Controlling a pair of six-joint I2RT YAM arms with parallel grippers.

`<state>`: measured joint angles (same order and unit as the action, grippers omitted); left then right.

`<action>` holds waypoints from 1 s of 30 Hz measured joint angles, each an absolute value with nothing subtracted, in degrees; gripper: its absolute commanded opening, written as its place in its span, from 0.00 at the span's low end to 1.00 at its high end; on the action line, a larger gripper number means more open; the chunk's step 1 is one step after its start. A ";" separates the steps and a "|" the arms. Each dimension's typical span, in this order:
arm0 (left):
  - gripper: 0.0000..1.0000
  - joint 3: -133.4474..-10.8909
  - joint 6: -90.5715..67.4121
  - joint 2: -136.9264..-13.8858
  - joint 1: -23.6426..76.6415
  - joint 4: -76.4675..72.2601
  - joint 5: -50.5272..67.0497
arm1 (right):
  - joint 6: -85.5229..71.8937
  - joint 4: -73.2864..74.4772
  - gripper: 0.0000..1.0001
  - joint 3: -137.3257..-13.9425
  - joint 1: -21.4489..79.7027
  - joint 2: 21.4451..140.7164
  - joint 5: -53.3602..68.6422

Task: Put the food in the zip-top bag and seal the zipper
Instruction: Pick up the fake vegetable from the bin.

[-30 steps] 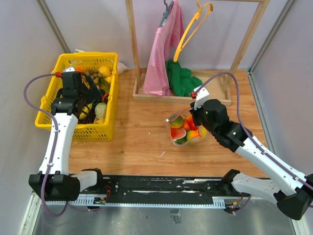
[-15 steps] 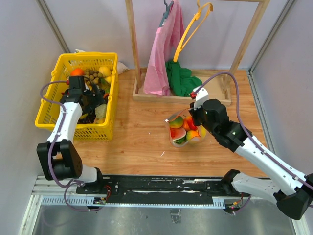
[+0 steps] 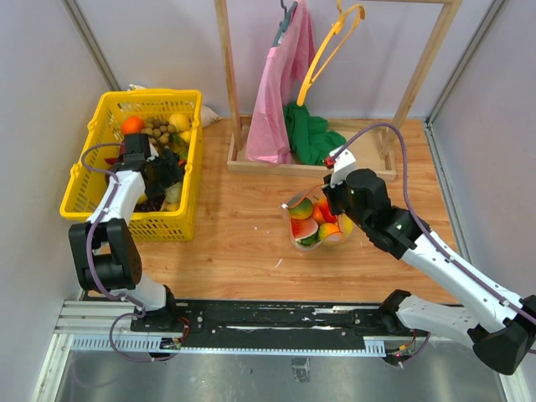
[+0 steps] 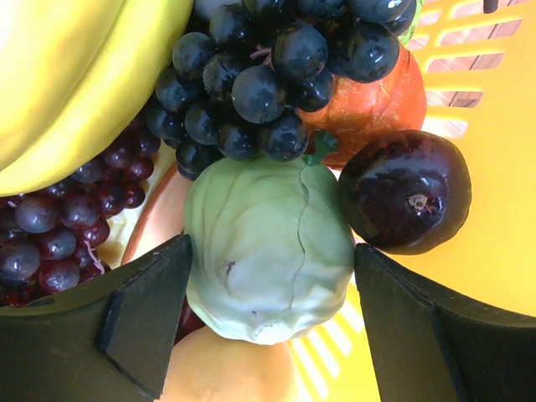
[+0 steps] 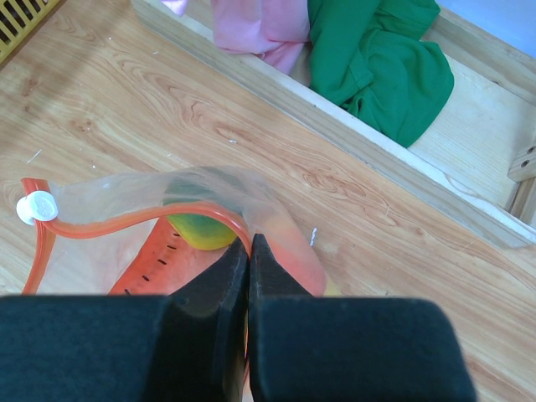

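My left gripper (image 3: pixel 167 178) is down inside the yellow basket (image 3: pixel 151 95). In the left wrist view the left gripper (image 4: pixel 272 255) is open, its fingers close on either side of a pale green round piece (image 4: pixel 268 226). The clear zip-top bag (image 3: pixel 316 222) lies on the table with several colourful food pieces inside. My right gripper (image 3: pixel 328 194) is shut on the bag's mouth edge. In the right wrist view the right gripper (image 5: pixel 249 239) pinches the red-orange zipper (image 5: pixel 109 224), and the white slider (image 5: pixel 35 206) sits at the strip's left end.
In the basket are dark grapes (image 4: pixel 251 75), a banana (image 4: pixel 75 84), a dark purple fruit (image 4: pixel 406 193) and an orange-red piece (image 4: pixel 377 100). A wooden rack behind the bag holds a pink garment (image 3: pixel 280 92), green cloth (image 3: pixel 310 134) and yellow hanger (image 3: pixel 331 50).
My left arm has folded in and its gripper has gone down into the basket, over the pale green piece. The right gripper and the bag have not moved.
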<state>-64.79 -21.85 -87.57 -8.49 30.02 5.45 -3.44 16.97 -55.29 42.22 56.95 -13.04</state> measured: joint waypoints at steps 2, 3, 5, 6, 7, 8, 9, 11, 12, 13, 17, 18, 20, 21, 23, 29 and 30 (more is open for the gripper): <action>0.80 -64.79 -21.80 -87.61 -8.54 30.02 5.52 | -3.44 16.97 0.01 -55.29 42.22 56.95 -13.04; 0.80 -64.79 -21.74 -87.61 -8.54 30.02 5.50 | -3.46 16.97 0.01 -55.29 42.22 56.95 -13.02; 0.81 -64.79 -21.67 -87.64 -8.54 30.02 5.41 | -3.46 16.97 0.01 -55.29 42.22 56.95 -13.02; 0.82 -64.79 -21.65 -87.70 -8.54 30.02 5.39 | -3.49 16.97 0.01 -55.29 42.22 56.95 -12.99; 0.83 -64.79 -21.65 -87.90 -8.54 29.95 5.45 | -3.49 16.95 0.01 -55.29 42.22 56.97 -12.97; 0.85 -64.79 -21.65 -88.12 -8.54 29.82 5.67 | -3.55 16.95 0.01 -55.29 42.22 56.97 -12.95; 0.86 -64.79 -21.61 -88.49 -8.56 29.56 5.98 | -3.68 16.93 0.01 -55.29 42.22 56.97 -12.91; 0.89 -64.79 -21.26 -89.23 -8.56 29.02 6.66 | -3.92 16.84 0.01 -55.29 42.22 57.06 -12.69; 0.90 -64.79 -20.99 -89.60 -8.62 28.82 6.85 | -4.05 16.73 0.01 -55.27 42.22 57.12 -12.43; 0.90 -64.79 -20.88 -90.21 -8.84 28.73 7.35 | -4.14 16.56 0.01 -55.20 42.22 57.21 -12.32; 0.91 -64.77 -20.53 -92.64 -9.13 28.42 8.88 | -4.36 16.43 0.01 -55.05 42.22 57.34 -11.97; 0.91 -64.77 -20.56 -92.82 -9.21 28.34 9.32 | -4.38 16.36 0.01 -55.00 42.22 57.32 -11.97; 0.91 -64.77 -20.56 -92.95 -9.26 28.34 9.85 | -4.45 16.29 0.01 -54.98 42.22 57.34 -11.97; 0.91 -64.77 -20.53 -92.95 -9.26 28.34 9.85 | -4.47 16.27 0.01 -54.98 42.22 57.34 -11.97; 0.91 -64.77 -20.53 -92.92 -9.23 28.40 9.54 | -4.49 16.25 0.01 -54.96 42.22 57.32 -11.97; 0.84 -64.77 -20.58 -91.66 -9.02 29.56 6.04 | -4.49 16.16 0.01 -54.94 42.22 57.34 -11.94; 0.82 -64.77 -20.58 -91.29 -8.91 30.00 5.02 | -4.49 16.16 0.01 -54.94 42.22 57.34 -11.94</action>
<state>-64.77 -20.58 -91.29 -8.91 30.00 5.02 -4.49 16.16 -54.94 42.22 57.34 -11.94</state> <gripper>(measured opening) 0.873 0.011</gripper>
